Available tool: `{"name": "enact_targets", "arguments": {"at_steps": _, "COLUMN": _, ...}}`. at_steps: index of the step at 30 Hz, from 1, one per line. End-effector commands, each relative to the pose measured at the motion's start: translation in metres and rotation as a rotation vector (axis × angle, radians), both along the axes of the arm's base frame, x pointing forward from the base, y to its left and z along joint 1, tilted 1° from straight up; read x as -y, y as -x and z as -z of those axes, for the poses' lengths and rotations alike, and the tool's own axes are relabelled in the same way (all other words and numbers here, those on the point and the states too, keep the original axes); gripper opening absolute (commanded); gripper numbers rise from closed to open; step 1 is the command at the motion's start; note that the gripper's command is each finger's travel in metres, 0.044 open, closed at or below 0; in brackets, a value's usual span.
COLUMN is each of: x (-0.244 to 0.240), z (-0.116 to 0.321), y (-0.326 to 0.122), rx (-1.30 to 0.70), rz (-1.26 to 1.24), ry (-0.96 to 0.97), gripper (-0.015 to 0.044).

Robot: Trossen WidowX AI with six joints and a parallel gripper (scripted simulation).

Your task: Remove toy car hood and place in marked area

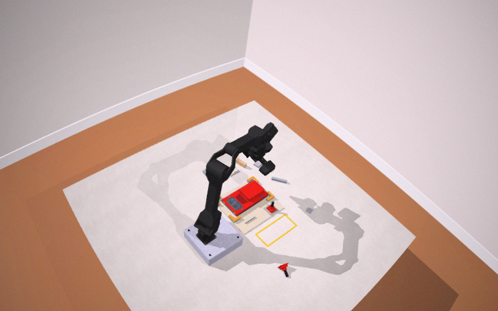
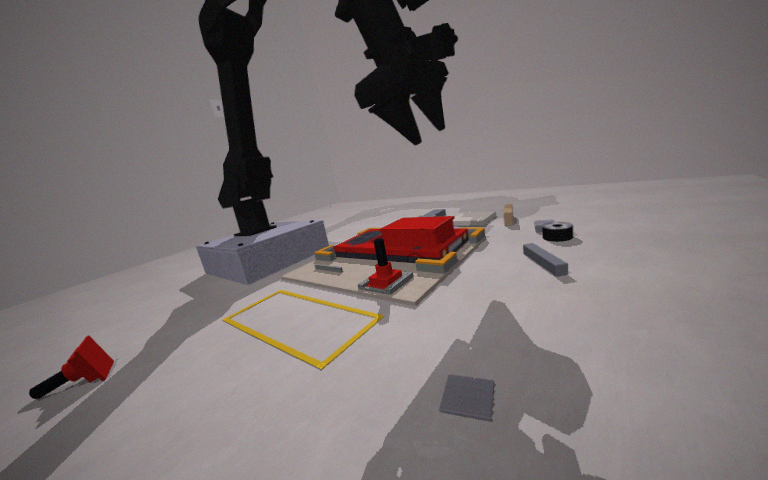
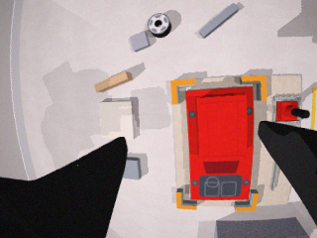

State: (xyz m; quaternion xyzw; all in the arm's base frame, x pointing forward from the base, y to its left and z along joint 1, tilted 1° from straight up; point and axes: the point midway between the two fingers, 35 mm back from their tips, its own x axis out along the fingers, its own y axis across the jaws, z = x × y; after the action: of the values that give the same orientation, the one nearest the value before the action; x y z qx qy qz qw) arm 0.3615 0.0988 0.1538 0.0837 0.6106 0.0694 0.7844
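The toy car [image 1: 246, 206] [image 2: 396, 250] [image 3: 194, 171] is red and sits between orange-topped corner holders on a pale board. Its hood looks to be the raised red block [image 1: 255, 189] [image 2: 424, 229] [image 3: 222, 129] at the end away from the arm's base; it rests on the car. The marked area [image 1: 281, 235] [image 2: 272, 344] [image 3: 314, 101] is a yellow outline beside the board, with nothing inside it. My gripper [image 2: 430, 135] [image 3: 194, 136] is open and empty, high above the table and clear of the car. In the wrist view the car shows between the fingertips, nearer the right finger.
A red piece with a black handle [image 1: 271, 208] [image 2: 385, 276] [image 3: 286, 111] stands upright on the board, between car and outline. A similar piece [image 1: 283, 267] [image 2: 87, 362] lies tipped over. A wheel [image 2: 557, 230] [image 3: 158, 24], a grey bar [image 1: 279, 179] [image 2: 544, 259] and a tan block [image 3: 113, 81] lie beyond.
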Motion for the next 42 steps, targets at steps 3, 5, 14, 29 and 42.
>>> {"name": "enact_targets", "arguments": {"at_steps": 3, "x": 0.033, "z": 0.066, "y": 0.014, "rx": -0.227, "rz": 0.003, "ry": 0.190, "gripper": 0.0440}}
{"name": "enact_targets", "arguments": {"at_steps": 5, "x": 0.034, "z": 0.068, "y": 0.015, "rx": -0.233, "rz": 0.003, "ry": 0.194, "gripper": 0.0440}}
{"name": "enact_targets", "arguments": {"at_steps": 14, "x": 0.030, "z": 0.070, "y": 0.017, "rx": -0.233, "rz": 0.003, "ry": 0.194, "gripper": 0.0440}}
{"name": "enact_targets", "arguments": {"at_steps": 29, "x": 0.030, "z": 0.082, "y": 0.016, "rx": -0.233, "rz": 0.003, "ry": 0.194, "gripper": 0.0440}}
{"name": "enact_targets", "arguments": {"at_steps": 42, "x": 0.029, "z": 0.094, "y": 0.016, "rx": -0.233, "rz": 0.003, "ry": 0.194, "gripper": 0.0440}}
